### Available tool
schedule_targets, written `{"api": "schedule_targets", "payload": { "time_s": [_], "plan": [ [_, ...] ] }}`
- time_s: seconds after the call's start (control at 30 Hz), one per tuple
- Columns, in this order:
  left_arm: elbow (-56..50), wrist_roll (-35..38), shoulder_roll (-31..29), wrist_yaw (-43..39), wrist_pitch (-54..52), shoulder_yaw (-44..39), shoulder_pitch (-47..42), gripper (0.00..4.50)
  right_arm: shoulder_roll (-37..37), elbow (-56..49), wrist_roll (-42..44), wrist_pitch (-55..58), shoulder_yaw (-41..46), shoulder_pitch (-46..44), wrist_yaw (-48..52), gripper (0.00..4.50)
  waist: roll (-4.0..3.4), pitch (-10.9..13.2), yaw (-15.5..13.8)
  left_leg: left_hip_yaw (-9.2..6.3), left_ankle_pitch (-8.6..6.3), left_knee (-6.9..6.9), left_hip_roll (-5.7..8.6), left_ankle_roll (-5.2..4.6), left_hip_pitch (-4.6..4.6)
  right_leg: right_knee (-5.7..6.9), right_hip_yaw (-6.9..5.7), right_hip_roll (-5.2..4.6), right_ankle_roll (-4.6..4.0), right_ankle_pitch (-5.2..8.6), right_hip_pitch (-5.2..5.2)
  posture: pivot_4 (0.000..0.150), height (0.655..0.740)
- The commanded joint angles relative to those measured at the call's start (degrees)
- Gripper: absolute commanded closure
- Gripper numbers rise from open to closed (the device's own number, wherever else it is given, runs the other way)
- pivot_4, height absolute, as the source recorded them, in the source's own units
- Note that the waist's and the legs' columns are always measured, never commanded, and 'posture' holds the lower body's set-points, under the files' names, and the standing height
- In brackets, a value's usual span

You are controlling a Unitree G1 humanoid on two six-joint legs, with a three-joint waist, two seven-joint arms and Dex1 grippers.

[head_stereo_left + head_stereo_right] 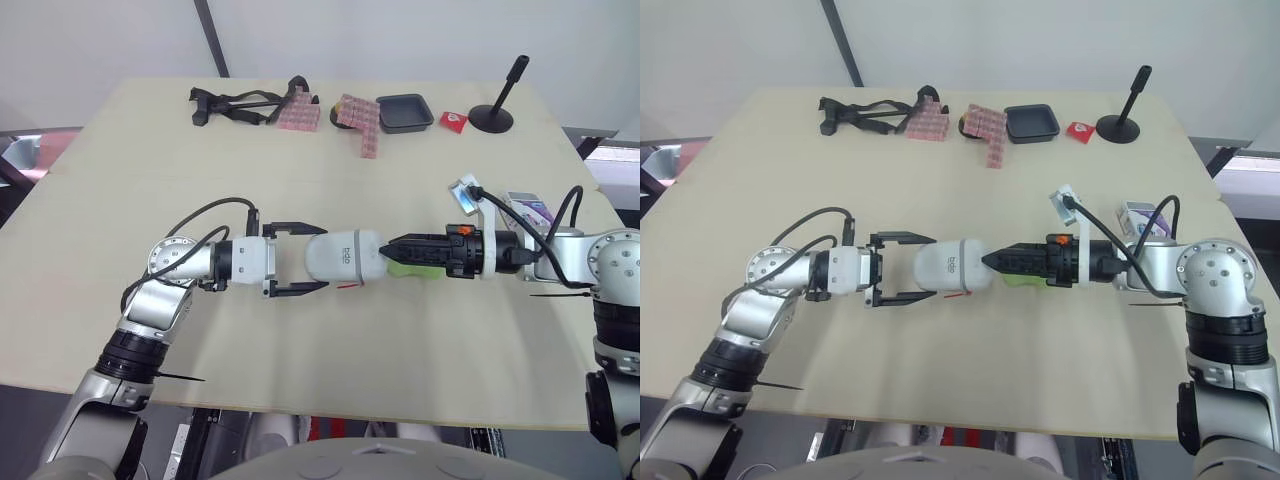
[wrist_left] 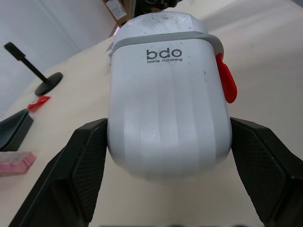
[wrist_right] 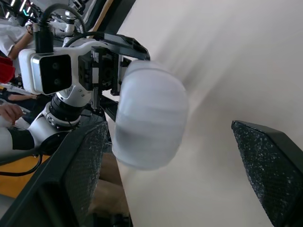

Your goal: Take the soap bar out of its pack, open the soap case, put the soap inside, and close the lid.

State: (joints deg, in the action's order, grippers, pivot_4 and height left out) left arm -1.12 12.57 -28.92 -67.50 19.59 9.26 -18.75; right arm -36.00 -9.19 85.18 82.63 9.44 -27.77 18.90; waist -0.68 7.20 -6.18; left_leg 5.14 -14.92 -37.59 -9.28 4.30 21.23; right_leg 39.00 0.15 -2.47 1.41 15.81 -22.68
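The white soap case (image 1: 345,257), marked "bdo", is held on its side above the table's middle with its lid shut and a red latch (image 2: 227,85) on one side. My left gripper (image 1: 320,259) is closed on the case's left end, one finger on each side, holding it. My right gripper (image 1: 392,246) comes in from the right and points at the case's other end; in the right wrist view its fingers (image 3: 80,175) are spread wide, with the case seen between them. A green piece (image 1: 410,268), probably the soap, shows just under the right gripper.
A purple-and-white box (image 1: 528,210) lies by the right arm. Along the far edge are a black tray (image 1: 404,112), pink packs (image 1: 360,120), a black strap tool (image 1: 235,105), a red item (image 1: 453,121) and a black stand (image 1: 495,112).
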Motion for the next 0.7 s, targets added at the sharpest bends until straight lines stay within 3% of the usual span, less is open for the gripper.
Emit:
{"api": "schedule_targets", "payload": {
  "time_s": [0.03,0.33,0.7],
  "plan": [
    [-1.72,-0.99,-0.68,2.51,1.75,-0.99,0.07,1.05,-1.12,-0.49,7.63,-0.31,-0.68,-1.25,-4.94,0.0,0.0,0.0,-0.16,0.02,-0.01,0.0,0.0,0.02,0.01,0.0,0.01,0.0,0.0,0.0,0.01,0.15,0.74],
    [-1.74,-0.53,-0.93,3.6,0.87,0.01,0.06,1.05,-2.51,-0.55,16.69,-5.82,-5.03,-1.55,-13.18,0.0,0.0,0.0,-0.21,0.1,-0.06,0.0,-0.02,0.34,0.18,-0.05,0.08,0.17,0.02,-0.01,0.08,0.15,0.74],
    [-2.75,-0.14,-0.77,3.9,-0.71,0.88,-0.33,1.05,-3.42,-0.54,19.19,-9.57,-8.31,-1.2,-16.05,0.0,0.01,0.0,-0.42,0.1,-0.1,0.01,-0.06,0.43,0.2,-0.1,0.09,0.25,0.03,-0.02,0.14,0.15,0.74]
  ]
}}
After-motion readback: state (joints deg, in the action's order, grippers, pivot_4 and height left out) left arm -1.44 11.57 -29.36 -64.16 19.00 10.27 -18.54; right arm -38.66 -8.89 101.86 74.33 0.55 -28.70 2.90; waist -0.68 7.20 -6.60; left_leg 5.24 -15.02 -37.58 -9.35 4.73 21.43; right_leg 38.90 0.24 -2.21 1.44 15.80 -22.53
